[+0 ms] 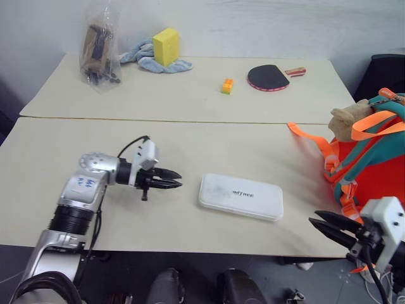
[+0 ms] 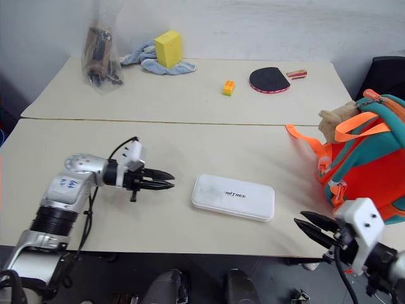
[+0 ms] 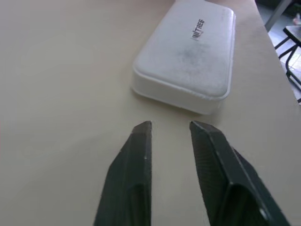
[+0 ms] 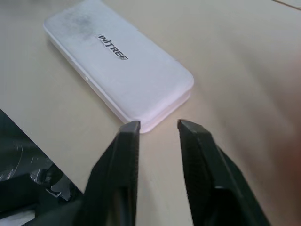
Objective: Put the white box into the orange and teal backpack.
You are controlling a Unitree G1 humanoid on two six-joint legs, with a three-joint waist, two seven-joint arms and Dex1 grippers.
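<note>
Lying flat: white box [image 1: 241, 197] on the near desk [image 1: 126, 145], close to its front edge, dark lettering facing up, nothing touching it.
Box position: between the two end effectors, well apart from the bag.
Left end effector [image 1: 172, 179]: hovers just beside the box's left end, pointing toward it; fingers [image 3: 134, 160] narrowly parted with a small gap, nearly clenched, grasping nothing.
Right end effector [image 2: 306, 226]: sits off the front right corner of the desk, near the box's right end, aimed at it; fingers [image 4: 124, 155] likewise drawn close with a slim gap, empty.
Orange and teal backpack [image 2: 367, 158]: stands at the right edge of the desk, orange webbing straps [image 1: 310, 142] trailing onto the surface, tan plush piece [image 1: 348, 120] at its top.
Far desk contents: yellow sponge block [image 1: 166, 46] resting on a blue cloth [image 1: 152, 60]; clear plastic bag [image 1: 99, 47] with dark items inside, at the left; small orange-and-yellow block [image 1: 227, 85] near the middle; table tennis paddle [image 1: 269, 77] to the right.
Seam: the two desks meet edge to edge.
</note>
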